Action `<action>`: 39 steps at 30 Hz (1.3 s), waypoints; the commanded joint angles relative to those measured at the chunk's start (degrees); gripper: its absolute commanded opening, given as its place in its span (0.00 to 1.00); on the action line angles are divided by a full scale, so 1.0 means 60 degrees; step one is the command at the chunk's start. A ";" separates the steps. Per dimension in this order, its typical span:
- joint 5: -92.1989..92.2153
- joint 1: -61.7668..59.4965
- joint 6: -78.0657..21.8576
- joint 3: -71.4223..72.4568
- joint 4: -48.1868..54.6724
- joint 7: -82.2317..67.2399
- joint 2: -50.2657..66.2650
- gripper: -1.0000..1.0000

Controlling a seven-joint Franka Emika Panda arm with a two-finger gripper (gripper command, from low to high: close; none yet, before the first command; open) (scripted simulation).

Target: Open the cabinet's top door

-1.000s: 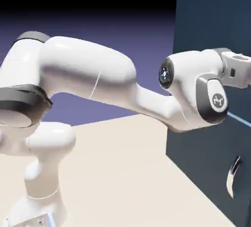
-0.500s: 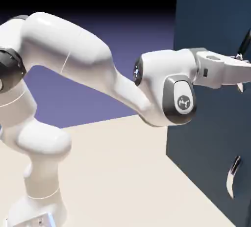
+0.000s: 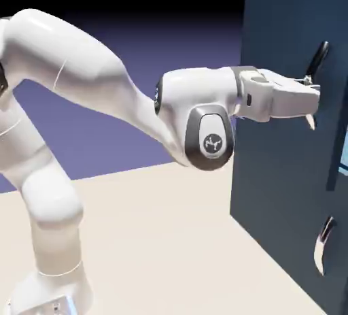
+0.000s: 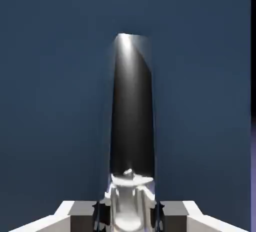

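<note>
Outward, toward the exterior view's left, the curved handle (image 3: 321, 58) had been drawn, and the top door (image 4: 60, 85) stood ajar at the cabinet's (image 3: 275, 215) upper front. The handle was clamped between the gripper's (image 4: 131, 215) fingers. If the pull were kept straight while the door swung, the grip could be lost.

No readable text, label, brand or number is showing anywhere; the white arm's dark-rimmed joint cap (image 3: 213, 143) is carrying just a small, illegible mark.
</note>
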 commanded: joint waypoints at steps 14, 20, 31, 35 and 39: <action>0.2109 -0.4669 -0.0229 0.4496 -0.2212 -0.0341 -0.1780 0.00; 0.1748 -0.6689 -0.0317 0.6063 -0.2805 0.0869 -0.2667 0.00; -0.1505 -1.0324 0.0184 0.7912 -0.2884 0.5264 -0.3908 0.00; -0.2671 -1.1333 0.0193 0.8285 -0.3031 0.6925 -0.4881 0.00; -0.3934 -1.2051 0.0129 0.8419 -0.3110 0.8586 -0.5869 0.00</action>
